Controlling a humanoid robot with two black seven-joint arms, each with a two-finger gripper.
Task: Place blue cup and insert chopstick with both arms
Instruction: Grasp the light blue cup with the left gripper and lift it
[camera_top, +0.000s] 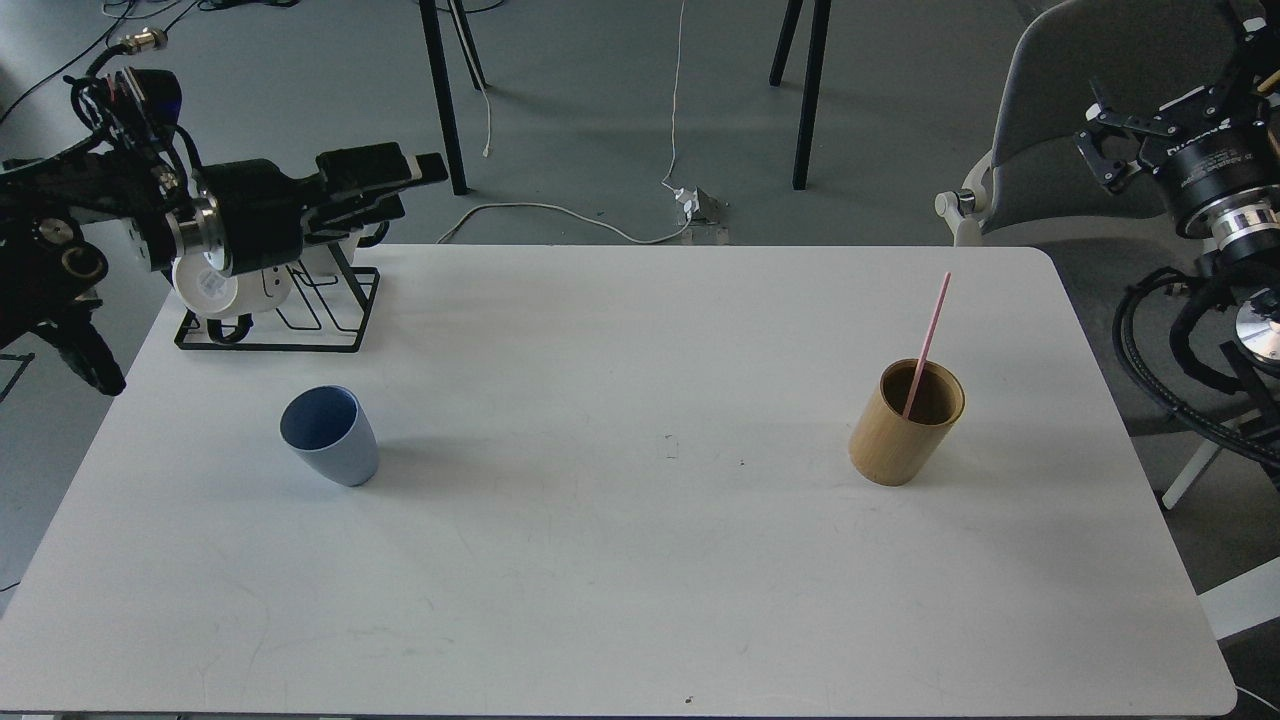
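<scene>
My left gripper (425, 168) hangs above the far left corner of the white rounded-corner desk (620, 560), pointing toward the right. I cannot tell whether its two black fingers are pressed together or parted; nothing sits between them, and they touch nothing. Just beneath this arm, on the far left corner of the desk, stands a black wire rack (300, 315) with a white mug (225, 285) lying on it, its closed base facing me.

My right gripper (1110, 150) is off the desk, beyond its far right corner, in front of a grey chair (1090, 90). It is small and dark here, so I cannot tell how far its jaws are spread, and I see nothing held in it.

The small pale blue matte tumbler (330, 435), darker blue inside, stands on the left side of the desk, near the left edge and about midway between the far and near edges, well apart from both of my grippers. It looks tilted with its mouth toward the left.

The thin straight pink stick (935, 320) stands inside a tan bamboo-coloured cylinder (900, 440) on the right side of the desk. The stick leans against the cylinder's far rim, and its upper part rises clear above it. Cylinder and blue tumbler are well apart, on opposite sides of the desk.
</scene>
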